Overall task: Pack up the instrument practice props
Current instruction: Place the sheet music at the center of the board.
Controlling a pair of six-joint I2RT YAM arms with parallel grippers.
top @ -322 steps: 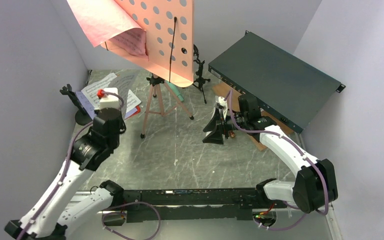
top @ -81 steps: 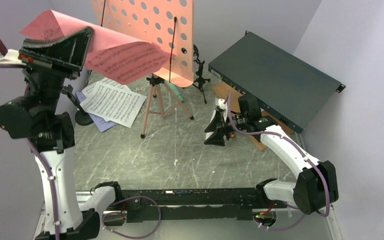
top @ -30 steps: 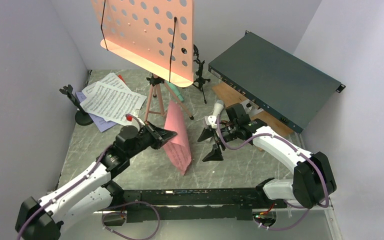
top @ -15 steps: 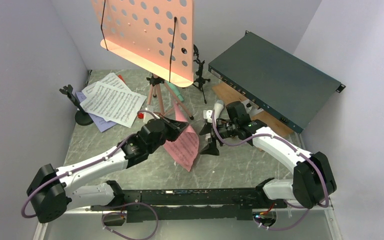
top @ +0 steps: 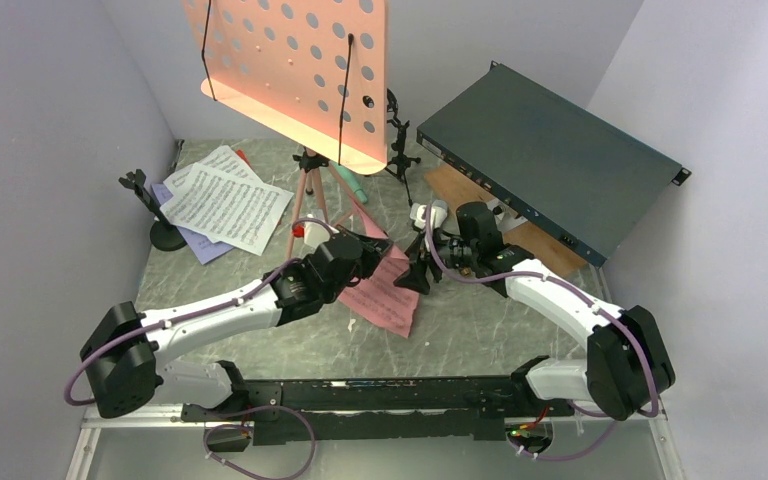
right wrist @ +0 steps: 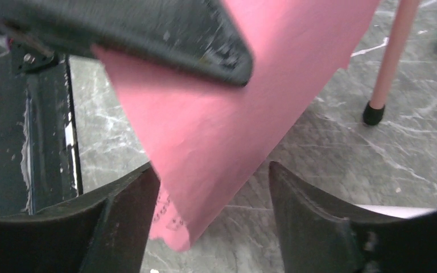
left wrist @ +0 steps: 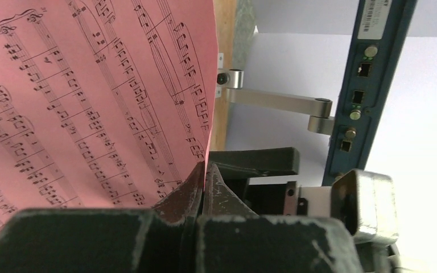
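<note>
In the upper left of my overhead view the white pages (top: 228, 205) lie on the desk (top: 480, 330). At centre my left claw (top: 372, 248) is pinched tight on the red page (top: 390, 295), which slants down toward the desk. Just right, my right claw (top: 418, 272) has its jaws apart, the page's lower corner between them.

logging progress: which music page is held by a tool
The red page, pinched in the left tool; the white page and lavender page lie on the table.

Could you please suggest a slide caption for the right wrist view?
Left hand holds the red sheet-music page between the right hand's open fingers, pink tripod leg alongside.
</note>
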